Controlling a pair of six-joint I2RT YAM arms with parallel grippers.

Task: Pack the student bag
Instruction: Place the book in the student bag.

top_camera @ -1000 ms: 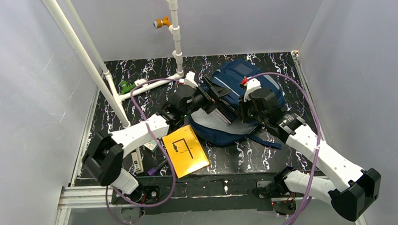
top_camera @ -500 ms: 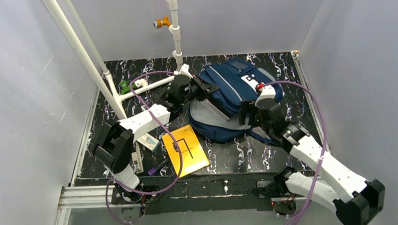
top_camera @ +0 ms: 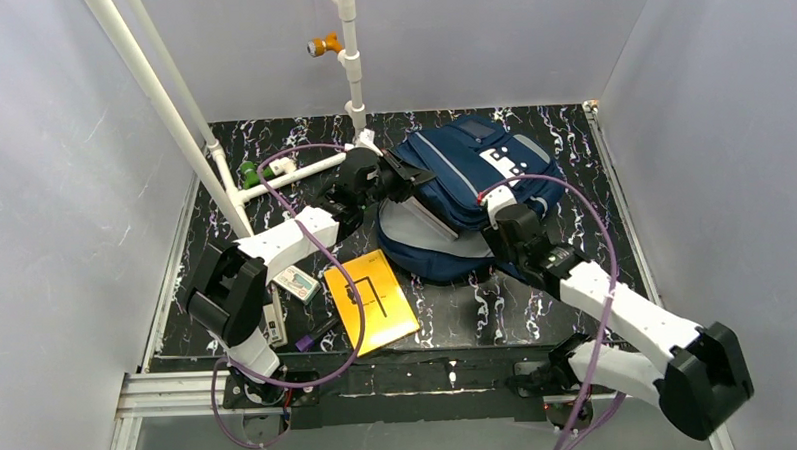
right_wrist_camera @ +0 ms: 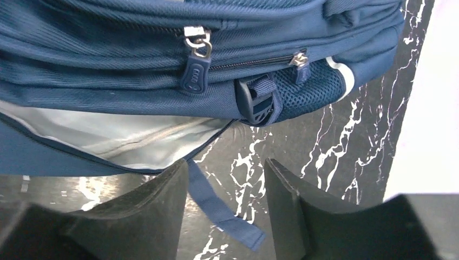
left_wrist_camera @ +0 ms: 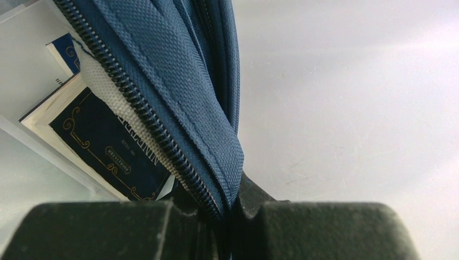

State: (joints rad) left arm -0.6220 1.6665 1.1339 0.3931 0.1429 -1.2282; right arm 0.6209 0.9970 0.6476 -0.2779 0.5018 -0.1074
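1. The student bag [top_camera: 462, 163] lies toward the far middle of the table [top_camera: 531, 130]. Its main compartment gapes and the grey lining [top_camera: 410, 230] is exposed. In the left wrist view a dark blue book [left_wrist_camera: 103, 146] can be seen already inside.
2. The zippered edge [left_wrist_camera: 178, 108] of the opening is now pinched between the fingers of the left gripper [left_wrist_camera: 227, 200], which stood spread a second ago.
3. The right gripper [right_wrist_camera: 227, 173] has been drawn back from above the bag to its near-right side. Its fingers are spread and nothing is held. A loose blue strap [right_wrist_camera: 216, 206] lies on the table between them.
4. It is judged that the mouth is being held open by one arm while the other is freed for fetching.
5. A yellow book [top_camera: 370, 301] lies unpacked just near-left of the bag.
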